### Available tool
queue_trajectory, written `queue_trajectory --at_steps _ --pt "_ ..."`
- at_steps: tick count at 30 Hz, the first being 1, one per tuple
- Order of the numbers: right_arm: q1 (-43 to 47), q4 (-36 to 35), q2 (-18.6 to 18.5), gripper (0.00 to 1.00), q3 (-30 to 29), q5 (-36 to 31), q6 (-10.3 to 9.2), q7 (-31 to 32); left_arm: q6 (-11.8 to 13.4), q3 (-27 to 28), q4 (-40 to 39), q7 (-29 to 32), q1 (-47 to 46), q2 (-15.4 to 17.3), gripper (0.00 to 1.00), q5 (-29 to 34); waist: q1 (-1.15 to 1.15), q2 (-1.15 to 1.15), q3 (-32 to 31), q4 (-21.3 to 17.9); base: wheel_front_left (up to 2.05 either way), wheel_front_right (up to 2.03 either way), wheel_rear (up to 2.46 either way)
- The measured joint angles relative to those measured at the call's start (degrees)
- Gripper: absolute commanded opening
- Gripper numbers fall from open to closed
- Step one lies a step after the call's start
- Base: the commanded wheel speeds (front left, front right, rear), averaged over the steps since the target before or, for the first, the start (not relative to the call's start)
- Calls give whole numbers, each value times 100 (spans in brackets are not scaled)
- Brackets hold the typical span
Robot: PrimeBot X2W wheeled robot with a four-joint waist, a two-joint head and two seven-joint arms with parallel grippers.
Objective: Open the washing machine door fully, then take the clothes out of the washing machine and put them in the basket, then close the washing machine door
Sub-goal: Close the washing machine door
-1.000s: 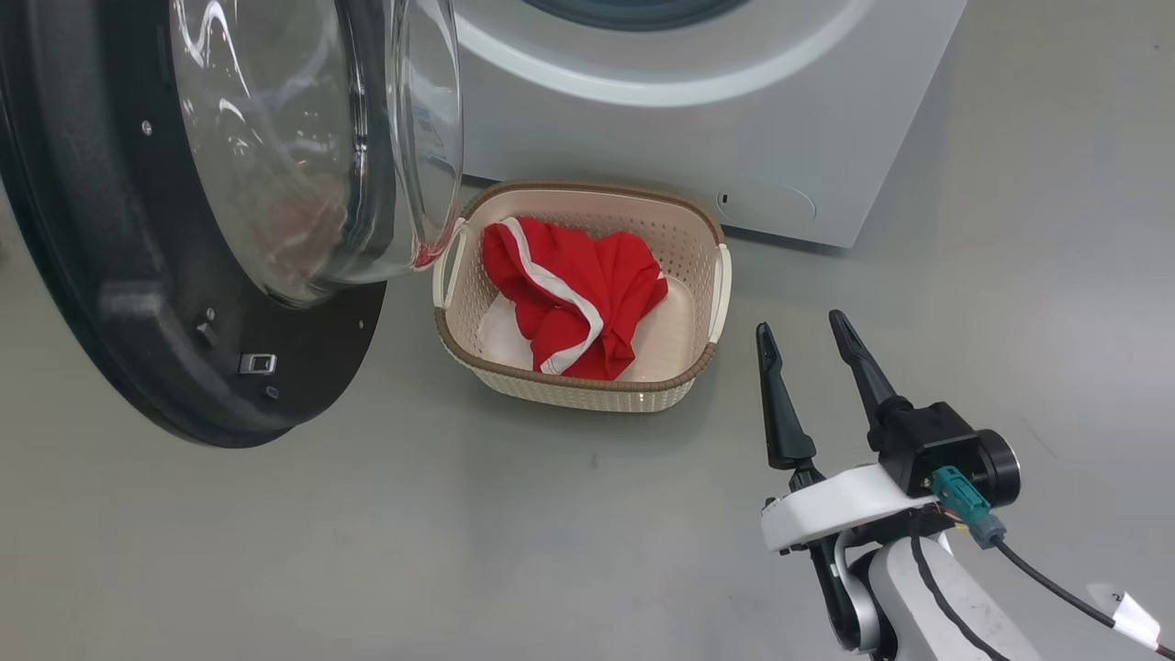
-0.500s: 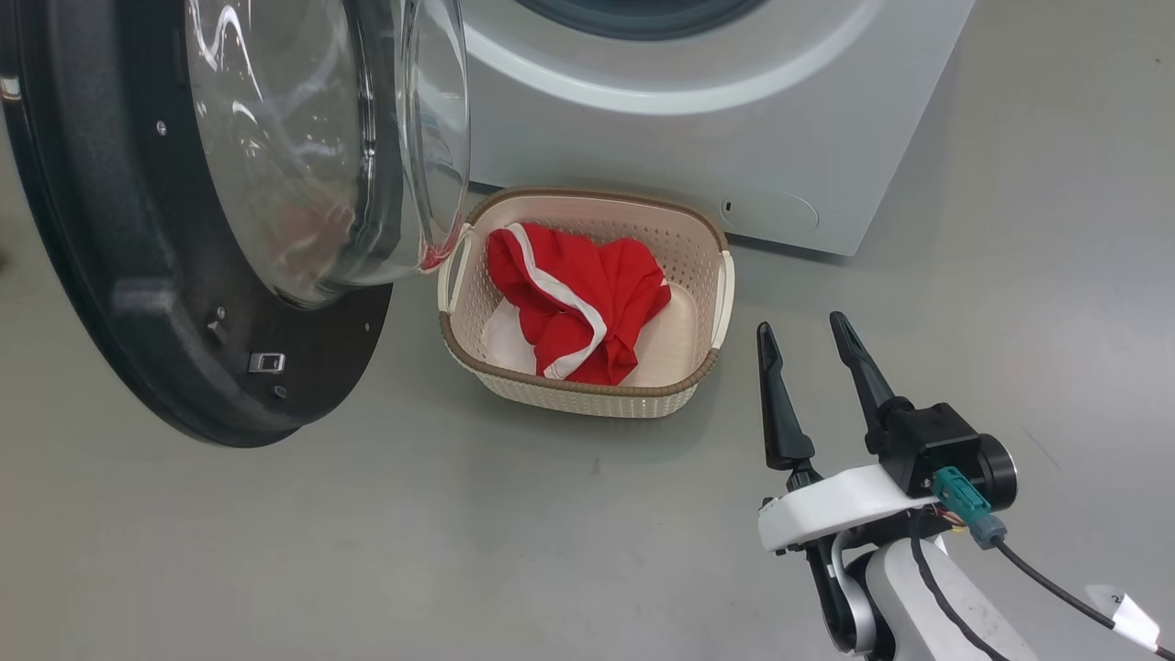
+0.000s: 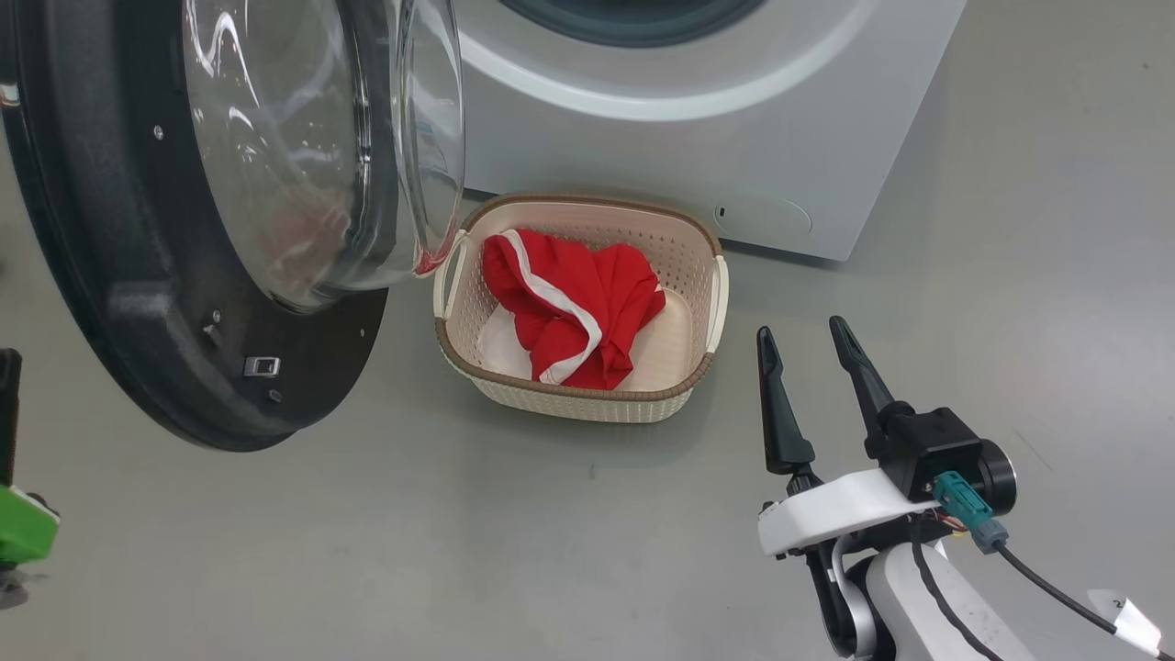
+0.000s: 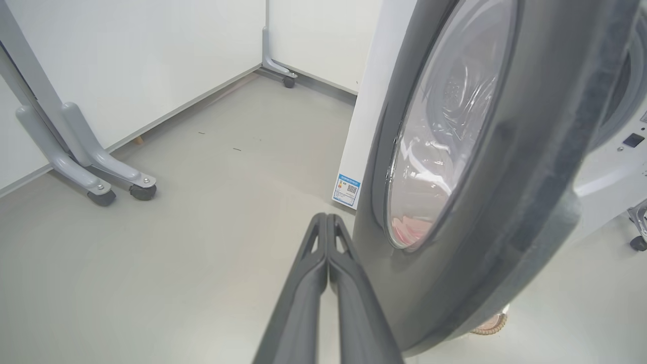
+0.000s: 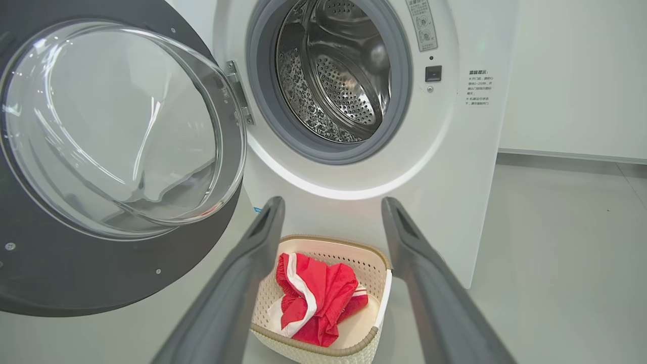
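From the left wrist, the left tool [image 4: 327,222] has its two long dark fingers pressed together with nothing between them. Just to its right rises the outer face of the large, round, glossy black-rimmed, glass-windowed washing machine door [image 4: 530,177]. I cannot tell whether a finger touches that rim. My guess is the tool sits behind the door so it can push it shut. Ahead of the tool is the side of the big white front-loading washing machine [image 4: 366,101] with its small blue label [image 4: 348,189], and far off to the tool's left stand grey wheeled stand legs [image 4: 96,172].

From the right wrist, the right tool [image 5: 333,202] is spread wide and empty, well back from the machine. Ahead and below, framed between its fingers, the small cream perforated plastic basket [image 5: 323,240] with the brown woven-look rim sits on the grey floor [image 5: 556,253] close to the machine's front. It holds the bright red, white-trimmed clothes [image 5: 318,298] over a white piece. Above the fingertips the steel perforated drum [image 5: 343,76] looks empty, so I judge that only the closing is left. The door hangs open to this tool's left.

From the head, the basket lies ahead and left of the right tool, probably so the door's swing is clear. Against a second ago, a bright green part [image 3: 23,532] has come in at the lower left edge. The whole picture has shifted a little, so I put that down to the camera. The door, the basket and the right tool's spread look the same
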Motion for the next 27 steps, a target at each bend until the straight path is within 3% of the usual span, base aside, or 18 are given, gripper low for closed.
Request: queue_trajectory --at_steps 11,12,13,14,15,27 --pt "53 -1 1 100 -3 1 0 0 -1 -450 375 -1672 256 120 0 437 0 0 -63 1 0 0 0" --pt "60 -1 1 100 -4 1 0 0 -1 -492 432 -1773 287 129 7 459 0 0 -67 1 0 0 0" --pt "70 -1 1 100 -4 1 0 0 -1 -530 501 -1880 331 141 32 498 0 0 -71 1 0 0 0" --pt "71 -1 1 100 -4 2 0 0 -1 -566 566 -1971 365 149 79 542 0 0 -75 1 0 0 0" --pt "72 -2 1 100 -4 9 0 0 -1 -581 634 -2068 390 152 100 582 0 0 -79 0 0 0 0" --pt "77 -9 2 100 2 49 0 0 -21 -827 1089 -3158 411 248 100 748 0 0 -118 -20 0 0 0"
